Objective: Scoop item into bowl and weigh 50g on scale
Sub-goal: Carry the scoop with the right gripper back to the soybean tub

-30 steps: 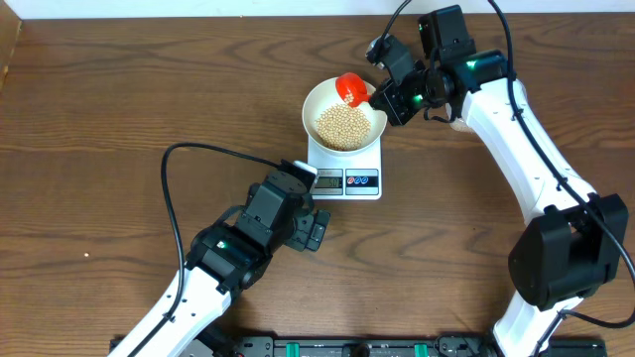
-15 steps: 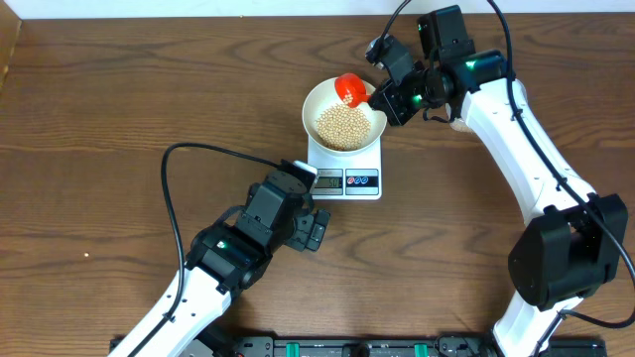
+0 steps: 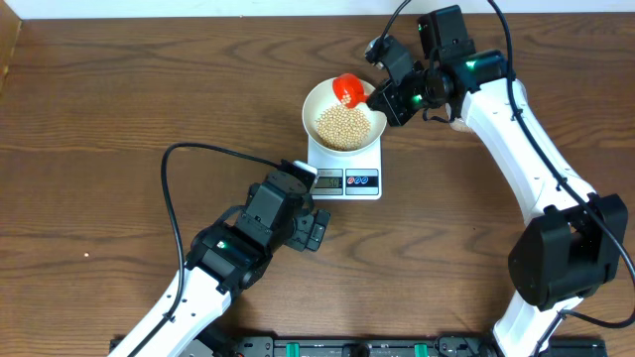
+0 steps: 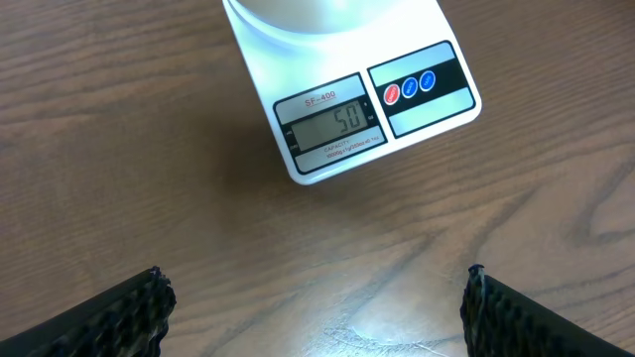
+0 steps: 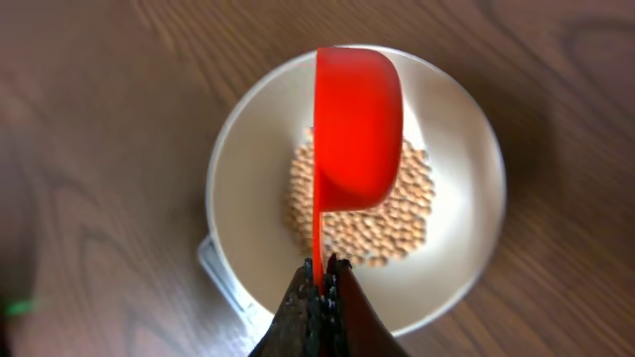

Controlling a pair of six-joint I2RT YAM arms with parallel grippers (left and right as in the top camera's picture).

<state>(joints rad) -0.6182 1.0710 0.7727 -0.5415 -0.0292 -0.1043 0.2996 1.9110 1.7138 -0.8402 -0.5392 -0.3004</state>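
The white bowl [image 3: 319,102] stands on the white scale [image 3: 347,179] and holds a heap of pale tan beans [image 3: 343,126]. My right gripper [image 3: 381,97] is shut on the handle of a red scoop [image 3: 349,88], held tipped above the bowl's far rim. In the right wrist view the scoop [image 5: 357,129] hangs over the beans [image 5: 407,213] in the bowl [image 5: 248,188], gripper [image 5: 319,273] clamped on its handle. My left gripper [image 3: 316,231] is open and empty, well above the table in front of the scale. In the left wrist view the scale [image 4: 417,114] display reads 50.
A black cable [image 3: 174,188] loops over the table left of the left arm. The table's back edge runs just behind the bowl.
The red scoop has stayed where it was. The left arm has not moved.
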